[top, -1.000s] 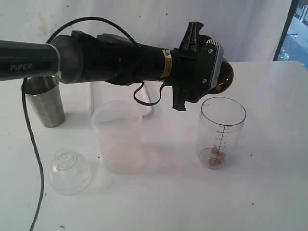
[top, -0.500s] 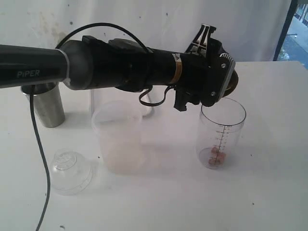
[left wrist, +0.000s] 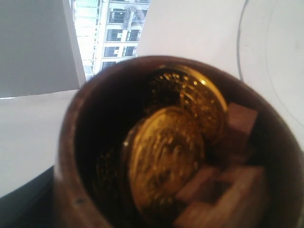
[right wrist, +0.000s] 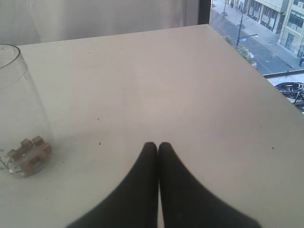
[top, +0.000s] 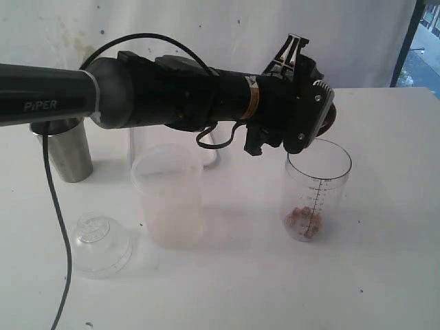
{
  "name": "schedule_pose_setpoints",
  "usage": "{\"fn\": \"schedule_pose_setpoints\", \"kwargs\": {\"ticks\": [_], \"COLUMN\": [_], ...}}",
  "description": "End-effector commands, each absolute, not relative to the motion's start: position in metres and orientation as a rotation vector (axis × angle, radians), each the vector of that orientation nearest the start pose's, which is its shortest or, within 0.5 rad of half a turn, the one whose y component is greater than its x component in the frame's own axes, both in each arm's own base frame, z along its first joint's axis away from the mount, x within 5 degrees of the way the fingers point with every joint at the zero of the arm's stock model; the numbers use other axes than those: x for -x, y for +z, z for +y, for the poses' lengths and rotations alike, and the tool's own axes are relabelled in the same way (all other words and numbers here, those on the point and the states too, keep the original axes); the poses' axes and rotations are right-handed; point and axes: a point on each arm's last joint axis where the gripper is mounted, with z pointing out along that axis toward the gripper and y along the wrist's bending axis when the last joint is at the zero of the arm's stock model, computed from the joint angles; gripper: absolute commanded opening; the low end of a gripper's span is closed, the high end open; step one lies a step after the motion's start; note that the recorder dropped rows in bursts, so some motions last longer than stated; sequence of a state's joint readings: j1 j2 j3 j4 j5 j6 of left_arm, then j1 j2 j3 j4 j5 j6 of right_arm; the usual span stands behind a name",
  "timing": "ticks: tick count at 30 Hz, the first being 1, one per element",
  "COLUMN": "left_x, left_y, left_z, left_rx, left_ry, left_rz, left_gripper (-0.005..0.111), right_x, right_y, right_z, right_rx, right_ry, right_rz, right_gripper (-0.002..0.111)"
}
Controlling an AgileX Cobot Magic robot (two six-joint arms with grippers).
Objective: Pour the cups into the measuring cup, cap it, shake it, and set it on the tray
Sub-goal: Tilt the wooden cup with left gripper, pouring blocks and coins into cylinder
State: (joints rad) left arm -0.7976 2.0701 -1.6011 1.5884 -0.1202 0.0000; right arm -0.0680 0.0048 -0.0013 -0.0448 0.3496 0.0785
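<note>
A white table [top: 385,275] fills most of the scene, its matte top flecked with small dark specks; behind it stands a pale wall [top: 206,27], smudged with faint grey stains; at the far right a dark window frame [top: 405,41] borders a window [top: 430,62]; through the glass, in the right wrist view, a street [right wrist: 228,19] with a lamp post and buildings lies below; a pale multi-storey facade [left wrist: 114,33] shows in the left wrist view; daylight is soft and even, with faint shadows.
</note>
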Motion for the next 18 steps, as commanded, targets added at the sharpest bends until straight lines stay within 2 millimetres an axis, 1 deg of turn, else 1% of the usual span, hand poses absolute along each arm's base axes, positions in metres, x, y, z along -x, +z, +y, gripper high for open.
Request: {"fn": "schedule_pose_setpoints", "kwargs": {"ticks": [1, 7, 13, 18], "left_x": [-0.3362, -0.3313, -0.3314, -0.3302], "left_y": [0.2524, 0.2524, 0.2523, 0.2522], "left_z": [-0.3615, -0.366, -0.3663, -0.3674], "left_rx": [-1.847, -1.862, -1.878, -1.886], "left_ry": [0.424, 0.433, 0.507, 0.531], "left_rz": [0.651, 0.61, 0.596, 0.581], "left_gripper": [0.0, 0.0, 0.0, 0.0], "right_x": [-0.0533, -0.0533, -0.0533, -0.0533], "right_y": [0.1822, 0.1822, 0.1822, 0.1822], "right_z": [-0.0049, -0.0049, -0.0049, -0.0049], "right_rx": [-0.105, -0.105, -0.105, -0.105], "right_ry": [-0.034, -0.034, -0.034, -0.034], "right_rz": [1.825, 1.825, 1.825, 1.825], "right_gripper": [0.0, 0.0, 0.0, 0.0]}}
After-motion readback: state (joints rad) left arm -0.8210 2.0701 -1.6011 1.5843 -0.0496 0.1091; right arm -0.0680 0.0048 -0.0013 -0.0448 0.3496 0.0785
